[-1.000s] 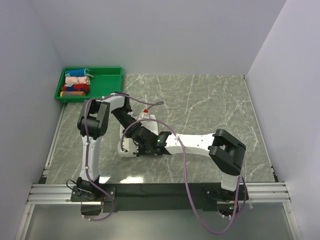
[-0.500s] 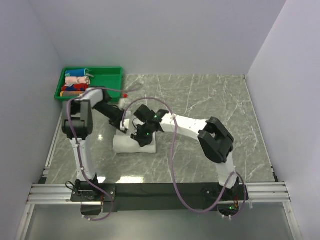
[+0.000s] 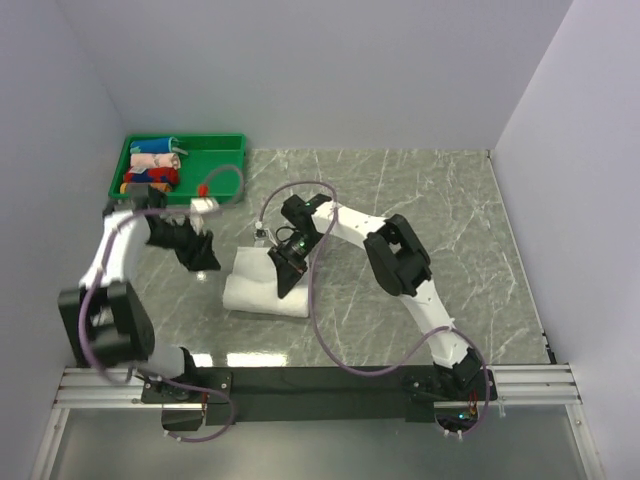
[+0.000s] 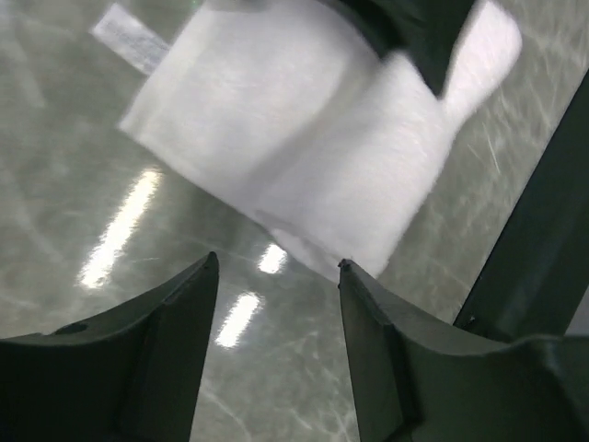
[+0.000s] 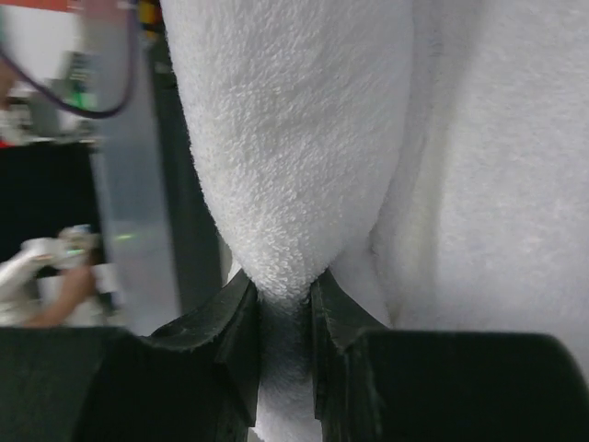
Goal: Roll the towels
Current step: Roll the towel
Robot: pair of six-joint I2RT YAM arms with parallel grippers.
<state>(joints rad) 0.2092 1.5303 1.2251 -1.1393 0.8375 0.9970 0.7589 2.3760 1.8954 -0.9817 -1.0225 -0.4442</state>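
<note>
The white terry towel (image 3: 258,284) lies folded in a thick bundle on the marble table, left of centre. My right gripper (image 3: 284,275) sits on its right end and is shut on a fold of the towel (image 5: 294,175). My left gripper (image 3: 207,262) is open and empty, just left of the towel and apart from it. In the left wrist view the towel (image 4: 304,157) lies beyond the spread fingers (image 4: 386,359), with the right gripper's dark body at its far end.
A green tray (image 3: 215,150) at the back left holds several small colourful rolled cloths (image 3: 152,170). Grey walls close in the table on three sides. The arms' purple cables loop over the table's middle.
My left gripper has let go and swung left, away from the towel. My right gripper has stayed shut on the towel, which now lies a little further left and flatter.
</note>
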